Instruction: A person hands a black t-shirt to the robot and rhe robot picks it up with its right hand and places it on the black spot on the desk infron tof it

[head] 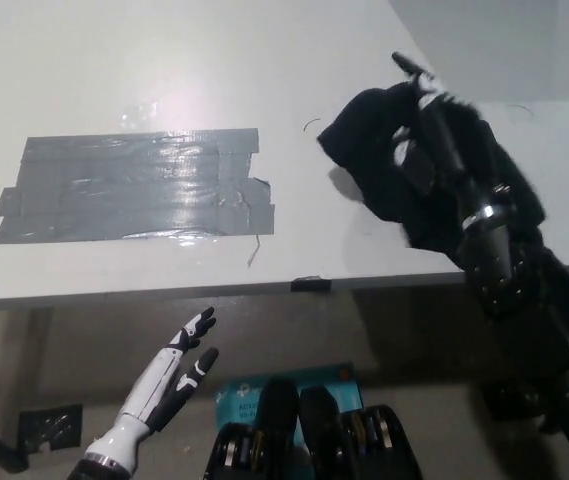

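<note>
The black t-shirt (pixel 374 165) lies bunched on the right part of the white desk (pixel 294 60), and it covers the black spot, which is hidden. My black right hand (pixel 434 140) is still moving with the shirt, one finger (pixel 407 66) stretched out toward the far side. The black forearm comes in from the lower right across the desk edge. My white left hand (pixel 169 385) rests open below the desk's front edge at the lower left.
A wide patch of grey tape (pixel 134 185) covers the left half of the desk. The desk's front edge (pixel 264 290) runs across the middle of the picture, with a small black clip (pixel 306 284) on it. Floor shows below.
</note>
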`<act>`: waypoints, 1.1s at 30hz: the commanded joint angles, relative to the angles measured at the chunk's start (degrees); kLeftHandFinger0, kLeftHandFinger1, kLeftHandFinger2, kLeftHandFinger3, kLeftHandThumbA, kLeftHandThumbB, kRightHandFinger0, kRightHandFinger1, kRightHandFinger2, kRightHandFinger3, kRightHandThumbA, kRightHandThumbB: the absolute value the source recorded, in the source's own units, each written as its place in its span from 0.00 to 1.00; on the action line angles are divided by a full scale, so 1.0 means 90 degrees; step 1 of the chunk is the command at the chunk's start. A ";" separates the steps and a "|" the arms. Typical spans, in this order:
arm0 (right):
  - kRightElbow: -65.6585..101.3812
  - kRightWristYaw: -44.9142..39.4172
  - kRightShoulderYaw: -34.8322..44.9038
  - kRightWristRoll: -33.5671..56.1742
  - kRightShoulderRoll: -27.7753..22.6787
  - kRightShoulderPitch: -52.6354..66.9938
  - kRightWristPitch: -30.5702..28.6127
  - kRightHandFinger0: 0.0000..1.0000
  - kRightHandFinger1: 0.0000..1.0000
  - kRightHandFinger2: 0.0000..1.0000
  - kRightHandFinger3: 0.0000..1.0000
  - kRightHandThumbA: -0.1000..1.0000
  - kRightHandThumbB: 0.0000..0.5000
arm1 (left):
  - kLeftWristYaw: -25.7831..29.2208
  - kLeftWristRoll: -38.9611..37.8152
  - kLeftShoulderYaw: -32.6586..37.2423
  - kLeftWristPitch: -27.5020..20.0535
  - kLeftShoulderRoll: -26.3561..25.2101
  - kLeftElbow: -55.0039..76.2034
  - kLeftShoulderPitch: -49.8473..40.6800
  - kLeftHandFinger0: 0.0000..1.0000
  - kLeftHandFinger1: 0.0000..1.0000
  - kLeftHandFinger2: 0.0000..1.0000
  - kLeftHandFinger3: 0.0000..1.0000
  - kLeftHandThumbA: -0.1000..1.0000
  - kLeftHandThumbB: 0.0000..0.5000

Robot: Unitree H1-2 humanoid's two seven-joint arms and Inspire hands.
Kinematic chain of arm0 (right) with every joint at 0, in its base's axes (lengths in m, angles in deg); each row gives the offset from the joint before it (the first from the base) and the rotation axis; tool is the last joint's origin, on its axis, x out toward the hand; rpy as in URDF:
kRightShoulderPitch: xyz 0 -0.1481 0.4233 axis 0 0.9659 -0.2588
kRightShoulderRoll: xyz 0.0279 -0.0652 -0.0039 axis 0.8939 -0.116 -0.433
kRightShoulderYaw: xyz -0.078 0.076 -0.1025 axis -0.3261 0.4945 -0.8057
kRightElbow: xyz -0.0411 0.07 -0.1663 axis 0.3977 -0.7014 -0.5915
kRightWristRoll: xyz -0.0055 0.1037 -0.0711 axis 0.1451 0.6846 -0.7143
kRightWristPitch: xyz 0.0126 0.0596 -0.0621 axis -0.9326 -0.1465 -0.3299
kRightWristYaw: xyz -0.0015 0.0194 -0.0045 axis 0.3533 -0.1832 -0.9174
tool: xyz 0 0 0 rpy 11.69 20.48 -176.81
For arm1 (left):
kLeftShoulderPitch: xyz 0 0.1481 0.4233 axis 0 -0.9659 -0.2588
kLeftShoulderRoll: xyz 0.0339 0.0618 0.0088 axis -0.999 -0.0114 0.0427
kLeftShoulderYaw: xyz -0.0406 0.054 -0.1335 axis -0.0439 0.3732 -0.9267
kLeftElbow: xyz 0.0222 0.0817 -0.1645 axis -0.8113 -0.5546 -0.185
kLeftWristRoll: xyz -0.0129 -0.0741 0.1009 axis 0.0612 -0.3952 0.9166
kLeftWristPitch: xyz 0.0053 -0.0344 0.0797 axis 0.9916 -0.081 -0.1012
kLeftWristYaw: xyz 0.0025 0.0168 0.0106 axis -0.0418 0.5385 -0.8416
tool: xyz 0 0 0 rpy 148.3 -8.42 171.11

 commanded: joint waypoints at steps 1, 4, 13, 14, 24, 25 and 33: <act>-0.0073 -0.2080 -0.0470 0.0055 -0.0309 -0.0216 0.0926 1.00 1.00 1.00 1.00 0.30 0.61 | -0.0078 -0.0060 0.0001 -0.0162 -0.0092 0.0136 0.0200 1.00 1.00 1.00 1.00 1.00 1.00; -0.0051 -0.2664 -0.0721 -0.0116 -0.0569 -0.0309 0.1215 1.00 1.00 1.00 1.00 0.45 0.63 | -0.0077 -0.0066 -0.0014 -0.0156 -0.0092 0.0096 0.0285 1.00 1.00 1.00 1.00 1.00 1.00; 0.1116 -0.5007 -0.0860 0.0568 -0.1647 -0.0584 0.2118 1.00 1.00 1.00 1.00 0.79 1.00 | -0.0089 -0.0042 -0.0019 -0.0100 -0.0116 0.0022 0.0395 1.00 1.00 1.00 1.00 1.00 1.00; 0.1589 -0.5317 -0.0683 0.0898 -0.1908 -0.0619 0.2398 1.00 1.00 1.00 1.00 0.78 1.00 | -0.0090 -0.0035 -0.0017 -0.0096 -0.0120 0.0013 0.0402 1.00 1.00 1.00 1.00 1.00 1.00; 0.4932 -0.4814 0.1623 0.3473 -0.3146 -0.0434 0.2652 1.00 1.00 1.00 1.00 1.00 0.89 | -0.0099 -0.0013 -0.0008 -0.0029 -0.0094 -0.0066 0.0533 1.00 1.00 1.00 1.00 1.00 1.00; 0.5350 -0.4603 0.1980 0.3890 -0.3051 -0.0336 0.2821 1.00 1.00 1.00 1.00 1.00 0.89 | -0.0123 -0.0030 -0.0006 -0.0036 -0.0104 -0.0071 0.0529 1.00 1.00 1.00 1.00 1.00 1.00; 0.8470 -0.3074 0.3278 0.4836 -0.2494 0.0779 0.3305 1.00 1.00 1.00 1.00 1.00 0.96 | -0.0079 -0.0021 -0.0026 -0.0115 -0.0081 -0.0126 0.0539 1.00 1.00 1.00 1.00 1.00 1.00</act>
